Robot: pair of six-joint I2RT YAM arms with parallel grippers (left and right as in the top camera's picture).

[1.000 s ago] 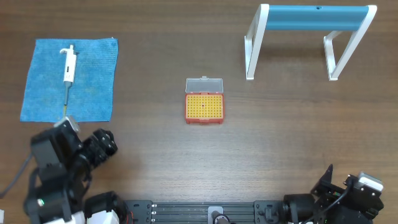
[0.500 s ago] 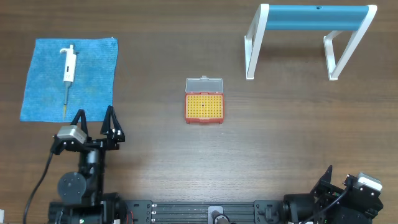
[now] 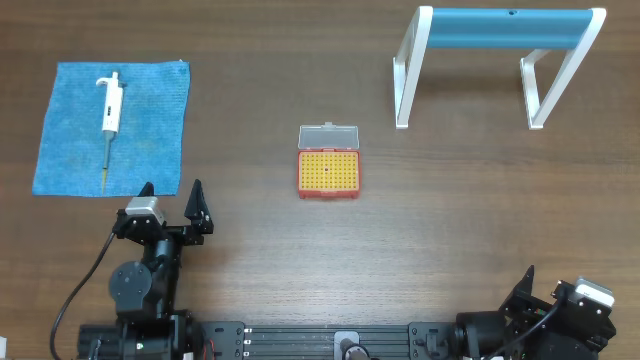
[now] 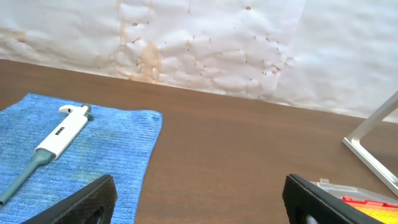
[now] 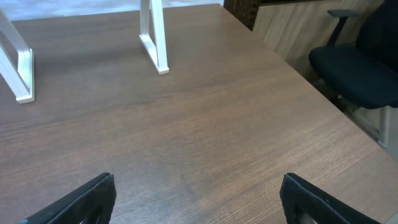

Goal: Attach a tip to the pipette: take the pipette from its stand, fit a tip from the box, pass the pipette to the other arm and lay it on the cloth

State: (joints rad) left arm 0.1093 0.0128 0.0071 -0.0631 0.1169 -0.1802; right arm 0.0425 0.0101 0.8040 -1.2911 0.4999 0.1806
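"Top view, biggest thing first: what do you see?"

"A brown wooden table [image 3: 450, 220]. At its far right stands the white-legged stand [image 3: 505, 28] with a blue bar across the top. At the far left a blue cloth [image 3: 150, 120] lies flat."

"And the arms?"

"The left gripper [image 3: 172, 185] is near the cloth's near right corner, its fingers spread wide with nothing between them. The right gripper [image 5: 198, 179] is raised at the table's near right edge, equally wide apart and empty, facing the stand's feet and an office chair [image 5: 360, 68]."

"Smaller things?"

"The tip box [image 3: 328, 172] sits mid-table, well apart from both cloth and stand, lid open, yellow rack showing."

"The pipette?"

"The pipette [image 3: 108, 108] lies on the cloth, white body toward the far edge, slender end pointing toward the arms."
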